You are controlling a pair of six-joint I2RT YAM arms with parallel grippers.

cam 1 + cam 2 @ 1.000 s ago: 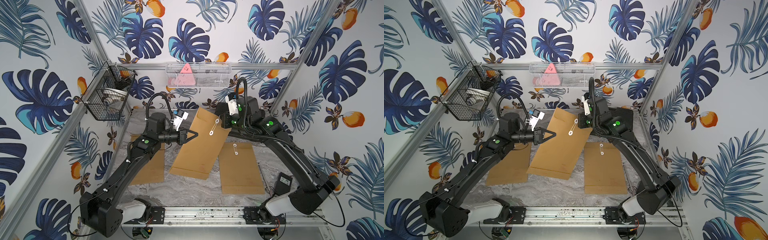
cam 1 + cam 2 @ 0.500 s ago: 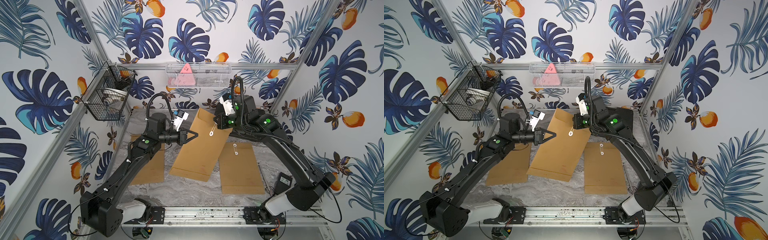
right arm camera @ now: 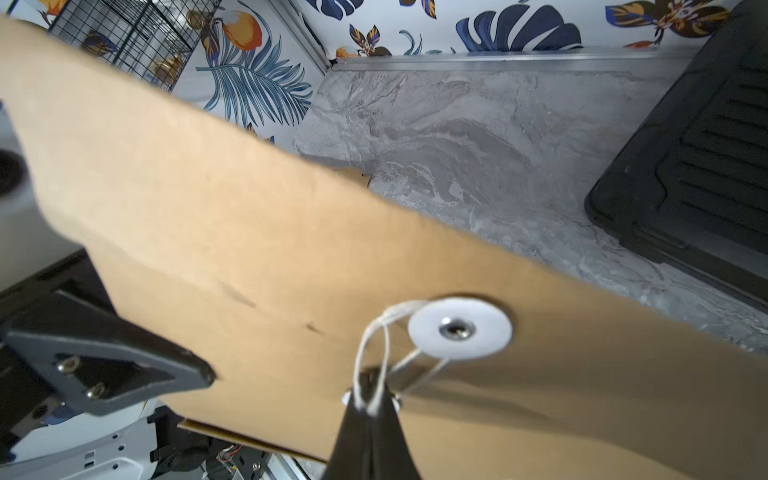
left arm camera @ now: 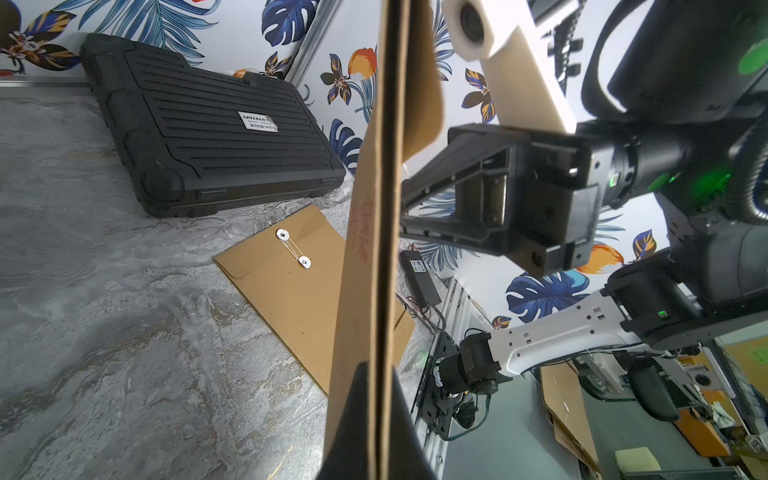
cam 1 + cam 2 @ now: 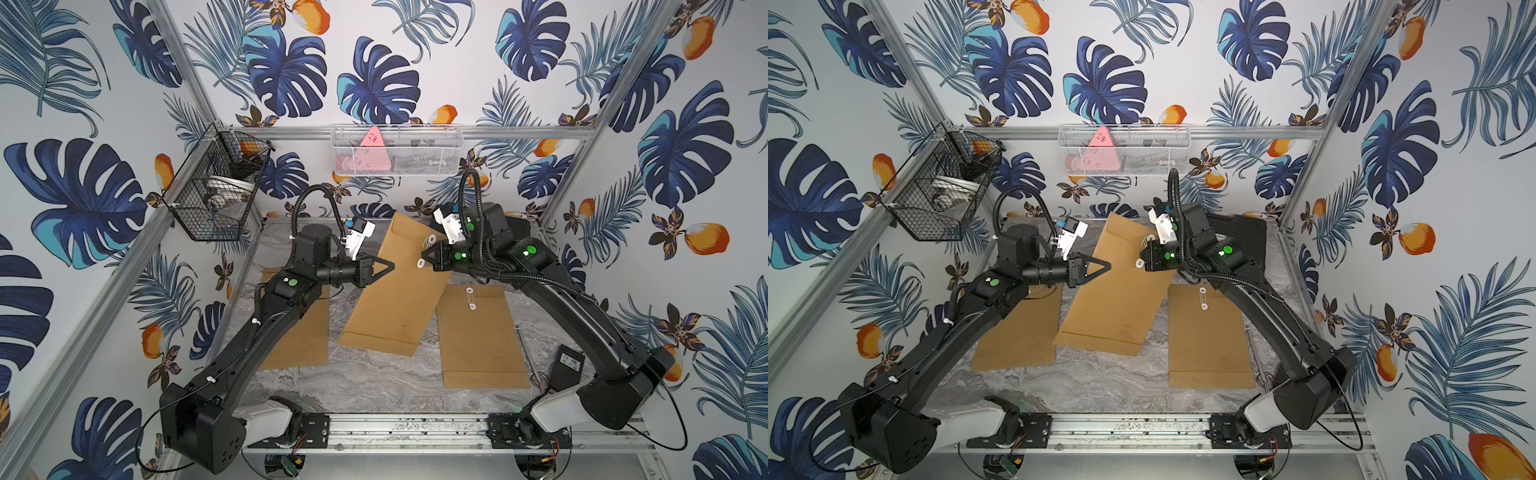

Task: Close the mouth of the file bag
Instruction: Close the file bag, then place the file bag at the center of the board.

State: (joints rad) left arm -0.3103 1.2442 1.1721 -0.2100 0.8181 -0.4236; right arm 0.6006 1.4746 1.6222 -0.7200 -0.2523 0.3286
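Three brown paper file bags are in view. One flat bag lies leftmost, under the arm. Next, the left gripper clamps the edge of the tilted middle file bag, raised off the grey marble table. Further right, the right gripper pinches its white string beside the white round clasp disc. The winding looks unfinished, so the mouth is not yet secured.
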